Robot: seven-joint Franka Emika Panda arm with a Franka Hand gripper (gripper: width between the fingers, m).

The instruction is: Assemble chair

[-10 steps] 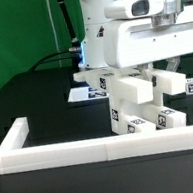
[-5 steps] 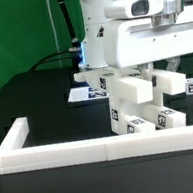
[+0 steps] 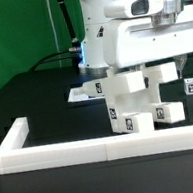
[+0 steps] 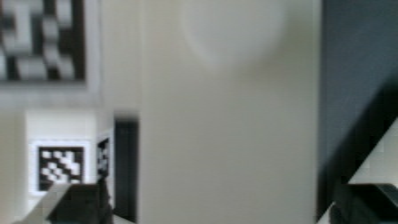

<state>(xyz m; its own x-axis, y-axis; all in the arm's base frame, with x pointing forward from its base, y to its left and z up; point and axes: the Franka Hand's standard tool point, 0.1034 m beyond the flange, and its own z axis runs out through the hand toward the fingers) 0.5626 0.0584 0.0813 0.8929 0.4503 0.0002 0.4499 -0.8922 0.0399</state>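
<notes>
The partly built chair [image 3: 129,101] stands just behind the front wall, one white piece with four legs and square tags. Its top legs lie level, and the lower tagged legs stick out toward the camera. My gripper [image 3: 167,71] hangs at the chair's right side in the exterior view, its tips showing on either side of the upper right leg. In the wrist view a broad white panel of the chair [image 4: 222,110] lies between my dark fingers [image 4: 75,203], with a narrow dark gap on each side. My gripper [image 4: 214,205] is open and holds nothing.
A long low white border wall [image 3: 52,147] runs along the front and turns back at the exterior view's left. The marker board [image 3: 82,93] lies flat behind the chair. A loose tagged white piece [image 3: 192,85] sits at the right. The table is black, with a green screen behind.
My jaws have opened off the chair part. The chair piece, tilted before, now sits level.
</notes>
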